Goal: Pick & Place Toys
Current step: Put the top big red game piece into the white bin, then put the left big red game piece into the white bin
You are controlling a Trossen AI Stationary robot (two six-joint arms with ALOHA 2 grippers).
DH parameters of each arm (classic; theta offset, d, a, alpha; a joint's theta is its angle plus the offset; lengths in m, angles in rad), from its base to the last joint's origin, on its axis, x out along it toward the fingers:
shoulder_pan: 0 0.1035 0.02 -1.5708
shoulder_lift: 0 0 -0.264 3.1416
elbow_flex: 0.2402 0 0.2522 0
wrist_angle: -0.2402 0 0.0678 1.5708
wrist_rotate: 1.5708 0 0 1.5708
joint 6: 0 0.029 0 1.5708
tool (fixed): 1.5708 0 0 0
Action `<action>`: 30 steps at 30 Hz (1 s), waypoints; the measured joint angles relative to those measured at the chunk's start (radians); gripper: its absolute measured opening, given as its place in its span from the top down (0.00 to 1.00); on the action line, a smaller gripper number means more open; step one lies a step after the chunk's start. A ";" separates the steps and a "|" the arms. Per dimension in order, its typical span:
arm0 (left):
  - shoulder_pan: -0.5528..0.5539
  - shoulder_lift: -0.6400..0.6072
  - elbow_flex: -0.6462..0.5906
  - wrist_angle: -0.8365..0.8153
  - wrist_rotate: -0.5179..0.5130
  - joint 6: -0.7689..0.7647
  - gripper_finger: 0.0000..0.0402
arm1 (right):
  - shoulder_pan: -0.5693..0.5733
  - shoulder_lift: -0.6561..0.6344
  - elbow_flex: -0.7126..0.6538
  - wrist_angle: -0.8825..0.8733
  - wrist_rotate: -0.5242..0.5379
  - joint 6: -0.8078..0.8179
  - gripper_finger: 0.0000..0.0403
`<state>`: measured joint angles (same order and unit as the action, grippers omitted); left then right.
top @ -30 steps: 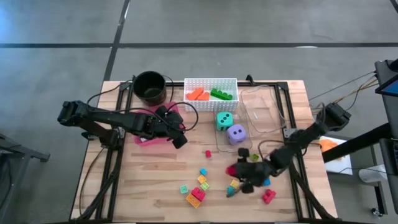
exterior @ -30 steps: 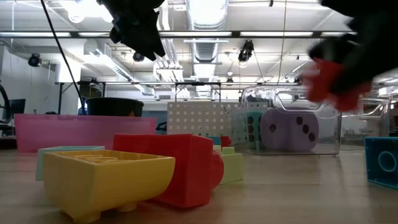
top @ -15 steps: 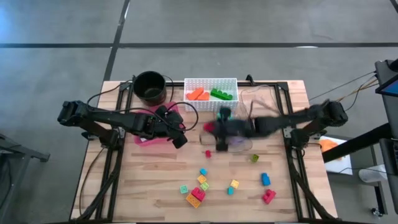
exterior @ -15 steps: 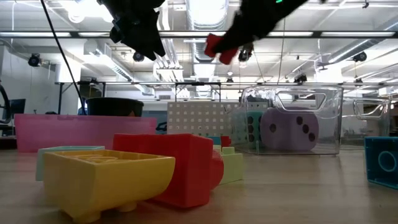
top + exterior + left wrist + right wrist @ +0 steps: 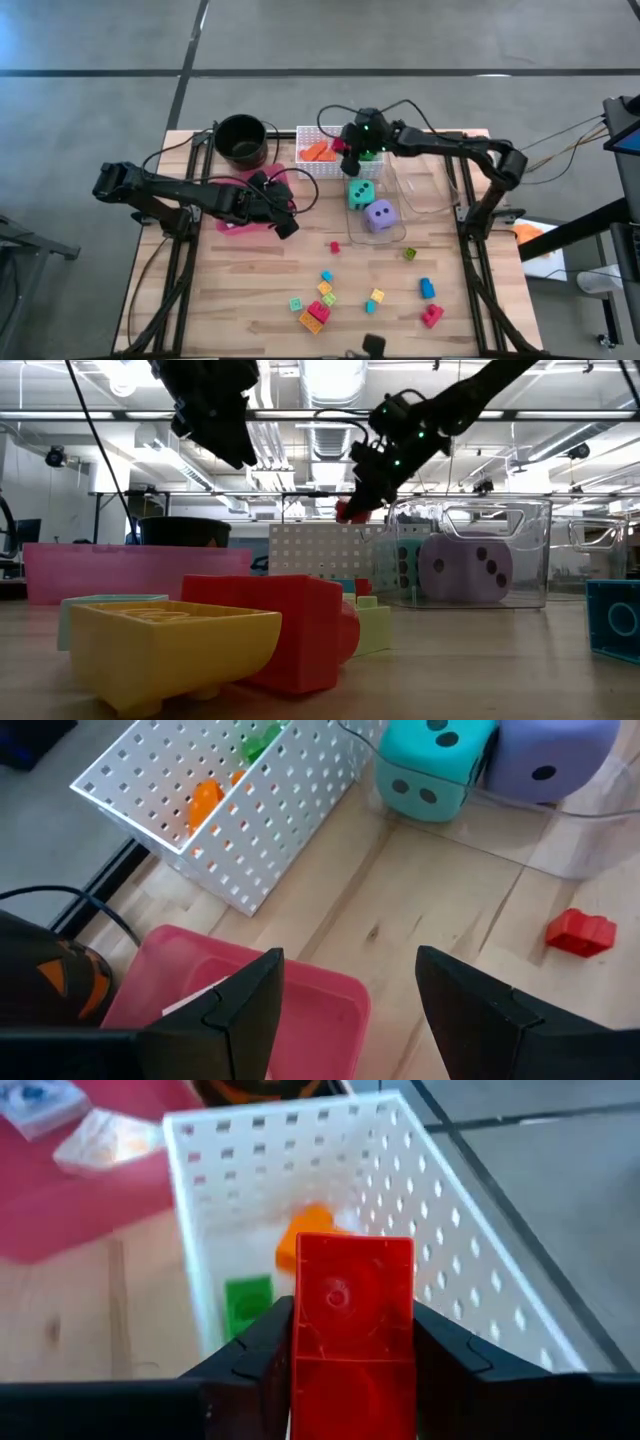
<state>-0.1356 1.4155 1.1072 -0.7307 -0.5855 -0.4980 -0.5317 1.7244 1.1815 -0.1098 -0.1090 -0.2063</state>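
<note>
My right gripper (image 5: 346, 146) hangs over the white perforated basket (image 5: 322, 133) at the far edge, shut on a red block (image 5: 352, 1315). Orange (image 5: 308, 1230) and green (image 5: 246, 1306) blocks lie in the basket below it. My left gripper (image 5: 345, 1010) stands open above the pink tray (image 5: 305, 995) at the left, nothing between its fingers. A teal die (image 5: 361, 193) and a purple die (image 5: 379, 214) sit in a clear bin. Loose blocks rest on the table: a small red one (image 5: 335, 246), a green one (image 5: 409, 254), a blue one (image 5: 427, 289), and a cluster (image 5: 318, 304) near the front. My right gripper pinches the red block by its two opposite sides (image 5: 300, 1342), one finger (image 5: 255, 1365) on each. The fingers slant down from the table's right side toward the basket. The block is lifted clear above the basket (image 5: 350, 512), its hollow underside toward the wrist camera.
A black pot (image 5: 241, 140) stands at the far left beside the basket. A clear plastic bin (image 5: 422, 182) lies right of the dice. Cables run over the table's far part. In the low view a yellow (image 5: 165, 645) and a red block (image 5: 285, 625) lie close in front.
My right gripper has swept from the table's near right, up and across toward the far edge, to above the white basket, rolling its wrist on the way. The red block has travelled with it, held clear of the table. The left arm has kept still.
</note>
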 joint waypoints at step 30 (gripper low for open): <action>-0.002 0.000 -0.133 0.231 0.084 -0.077 0.43 | -0.034 0.255 0.503 -0.679 -0.022 -0.048 0.52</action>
<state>-0.1379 1.4155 0.9740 -0.4995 -0.5014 -0.5752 -0.5656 1.9792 1.6849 -0.7890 -0.1306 -0.2544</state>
